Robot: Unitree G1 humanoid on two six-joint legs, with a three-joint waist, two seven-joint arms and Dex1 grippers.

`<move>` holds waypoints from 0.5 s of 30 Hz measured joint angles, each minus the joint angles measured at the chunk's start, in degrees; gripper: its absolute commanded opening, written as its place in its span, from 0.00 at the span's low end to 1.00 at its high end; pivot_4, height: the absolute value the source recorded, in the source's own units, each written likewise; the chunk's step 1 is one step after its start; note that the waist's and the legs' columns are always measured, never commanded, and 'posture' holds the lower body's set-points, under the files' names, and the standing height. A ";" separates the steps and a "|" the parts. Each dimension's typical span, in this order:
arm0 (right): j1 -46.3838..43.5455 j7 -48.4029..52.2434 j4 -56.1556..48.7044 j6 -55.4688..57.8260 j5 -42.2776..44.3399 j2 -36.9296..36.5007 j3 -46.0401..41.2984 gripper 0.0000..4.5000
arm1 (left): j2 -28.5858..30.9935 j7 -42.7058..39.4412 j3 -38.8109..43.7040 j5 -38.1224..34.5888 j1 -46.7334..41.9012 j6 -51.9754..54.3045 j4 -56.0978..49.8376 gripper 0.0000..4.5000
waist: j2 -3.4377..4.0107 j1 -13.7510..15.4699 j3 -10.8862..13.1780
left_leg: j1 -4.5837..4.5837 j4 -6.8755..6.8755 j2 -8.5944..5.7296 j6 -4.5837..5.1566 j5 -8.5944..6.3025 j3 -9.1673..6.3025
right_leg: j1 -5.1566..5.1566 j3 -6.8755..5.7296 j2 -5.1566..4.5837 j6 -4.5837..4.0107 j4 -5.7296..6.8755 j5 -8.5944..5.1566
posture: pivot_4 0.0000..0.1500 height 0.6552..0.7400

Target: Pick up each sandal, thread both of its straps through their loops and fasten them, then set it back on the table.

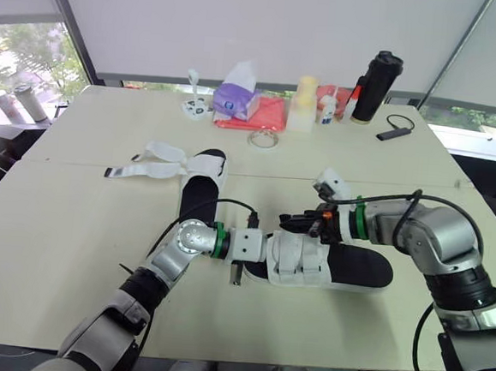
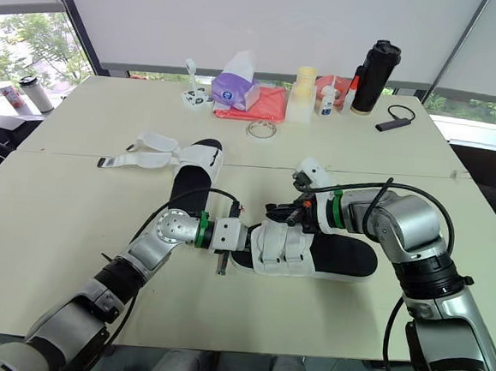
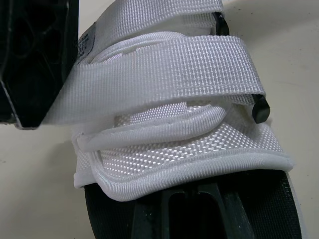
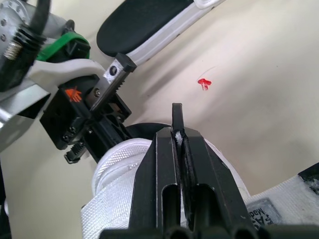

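The light black-soled sandal (image 1: 349, 267) is lying mid-way across the beige table (image 1: 80, 250). Its white woven straps (image 1: 298, 260) look floppy, so the stiff sole seems the better hold. The right gripper (image 1: 290, 220) is hovering clenched at the straps. The left gripper (image 1: 260, 248) is touching the toe, but its grip I cannot tell.

Cream table (image 1: 71, 249) before windows (image 1: 18, 56) with white blinds (image 1: 269, 24) drawn.

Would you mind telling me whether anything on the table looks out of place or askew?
The far sandal lies with its two white straps unthreaded and splayed flat on the table toward the robot's left, while the near sandal has its straps wrapped across its upper. Nothing looks spilled or damaged.
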 measured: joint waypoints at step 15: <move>-0.33 -0.77 1.68 -6.50 -11.66 0.06 5.72 0.87 | 0.00 0.88 0.00 0.20 0.94 0.19 -0.21 0.00 | 0.02 -0.03 -0.67 | 0.09 -0.10 0.00 -0.12 -0.07 0.00 | 0.04 0.00 0.00 0.03 -0.01 -0.04 | 1.00 0.88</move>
